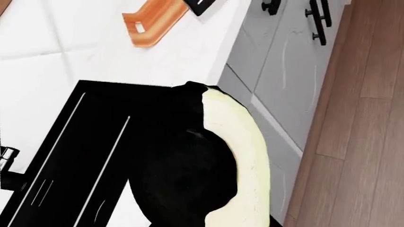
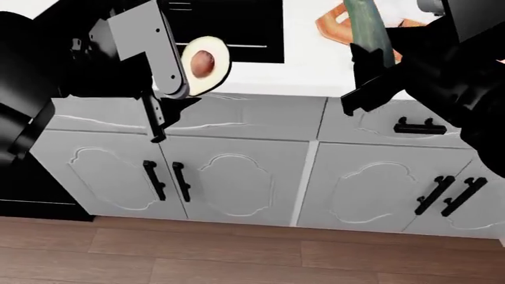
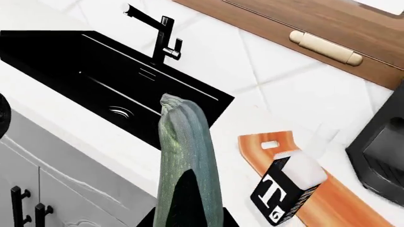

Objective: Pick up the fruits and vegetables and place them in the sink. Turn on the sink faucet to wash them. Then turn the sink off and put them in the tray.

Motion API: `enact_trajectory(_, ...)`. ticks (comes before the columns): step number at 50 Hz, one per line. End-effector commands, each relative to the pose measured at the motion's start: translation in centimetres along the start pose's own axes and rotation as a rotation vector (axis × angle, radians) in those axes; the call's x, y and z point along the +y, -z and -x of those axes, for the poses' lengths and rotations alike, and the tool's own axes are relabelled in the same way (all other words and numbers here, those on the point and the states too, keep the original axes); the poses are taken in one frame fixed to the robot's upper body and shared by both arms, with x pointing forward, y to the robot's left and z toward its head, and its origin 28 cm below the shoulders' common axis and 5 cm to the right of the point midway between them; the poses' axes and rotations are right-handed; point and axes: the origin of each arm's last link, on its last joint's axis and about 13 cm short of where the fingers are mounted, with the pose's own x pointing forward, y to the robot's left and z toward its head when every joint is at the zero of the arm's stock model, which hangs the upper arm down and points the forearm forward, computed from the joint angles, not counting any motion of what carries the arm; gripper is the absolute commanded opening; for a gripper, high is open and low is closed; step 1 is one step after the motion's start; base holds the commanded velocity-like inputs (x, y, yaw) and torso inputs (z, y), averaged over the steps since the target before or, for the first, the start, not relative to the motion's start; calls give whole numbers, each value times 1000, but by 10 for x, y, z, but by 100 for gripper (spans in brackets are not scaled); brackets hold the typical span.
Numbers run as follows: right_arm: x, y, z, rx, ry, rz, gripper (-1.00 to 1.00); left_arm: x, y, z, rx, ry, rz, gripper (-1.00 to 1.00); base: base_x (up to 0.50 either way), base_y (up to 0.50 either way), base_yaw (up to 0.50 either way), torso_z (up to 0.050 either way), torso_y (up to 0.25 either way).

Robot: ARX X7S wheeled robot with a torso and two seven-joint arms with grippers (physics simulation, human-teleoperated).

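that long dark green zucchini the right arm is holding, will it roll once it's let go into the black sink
Probably. The long dark-green zucchini looks round and smooth, so it may roll on the flat floor of the matte-black sink. It looks stiff, holding straight above the right gripper, so bending seems unlikely.

Tray (image 1: 154, 21) cut by frame edge — both claws' fingertips hidden behind produce.

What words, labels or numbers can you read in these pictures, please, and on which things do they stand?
"T": large white letter on the black label of the white bottle, which stands on the tray.
A smaller white mark below the "T" on the same label: too small to read.
Nothing else carries readable text.
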Motion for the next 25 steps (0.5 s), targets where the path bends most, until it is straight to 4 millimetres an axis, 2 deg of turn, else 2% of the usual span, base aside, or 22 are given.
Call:
enact_trajectory(1, -3, -2, 2, -21, 17, 7, -100, 4, -2, 0, -4, -20, 2, -100, 31, -499, 0, 10, 0)
enact_trajectory(25, -8, -6, 20, -40, 64, 12, -100, 15, -3, 6, 10, -54, 21, -100, 31, -499, 0, 0, 0)
